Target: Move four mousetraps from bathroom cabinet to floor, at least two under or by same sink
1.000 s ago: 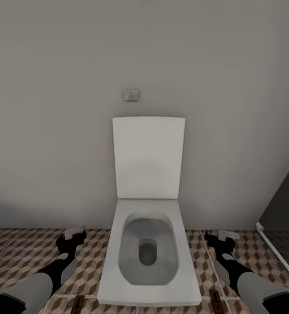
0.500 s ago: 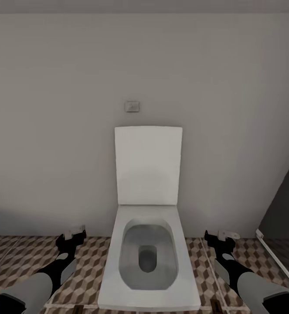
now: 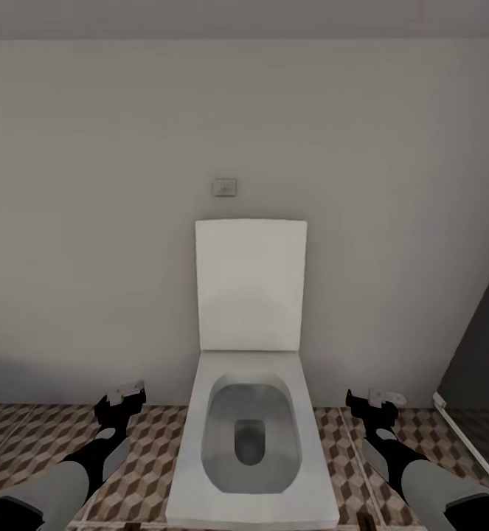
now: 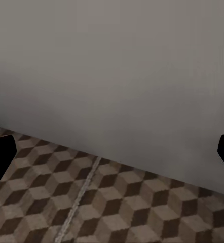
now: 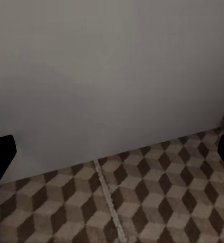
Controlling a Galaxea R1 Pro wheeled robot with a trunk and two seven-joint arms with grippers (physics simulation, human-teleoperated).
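The cube-patterned bathroom floor (image 3: 148, 457) runs along the foot of a grey wall. My left gripper (image 3: 122, 402) hovers low over it to the left of a white toilet, and my right gripper (image 3: 373, 404) does the same on the other side. Both are open and hold nothing. In the wrist views, the left gripper (image 4: 112, 157) and right gripper (image 5: 112, 157) show dark fingertips (image 4: 0, 157) (image 5: 0, 154) far apart, with only tiles and wall between them. A dark sliver (image 3: 131, 526) touches the head view's bottom edge; I cannot tell what it is. The cabinet and sink are out of view.
A white toilet (image 3: 250, 442) with its lid raised stands against the wall between my arms. A small flush plate (image 3: 224, 187) is on the wall above it. A dark panel with a white edge (image 3: 480, 369) slants in at the right.
The head view has tilted upward, so more wall shows. Two narrow dark reddish-brown pieces on the floor beside the toilet have slipped to the picture's bottom edge. Both arms keep their pose.
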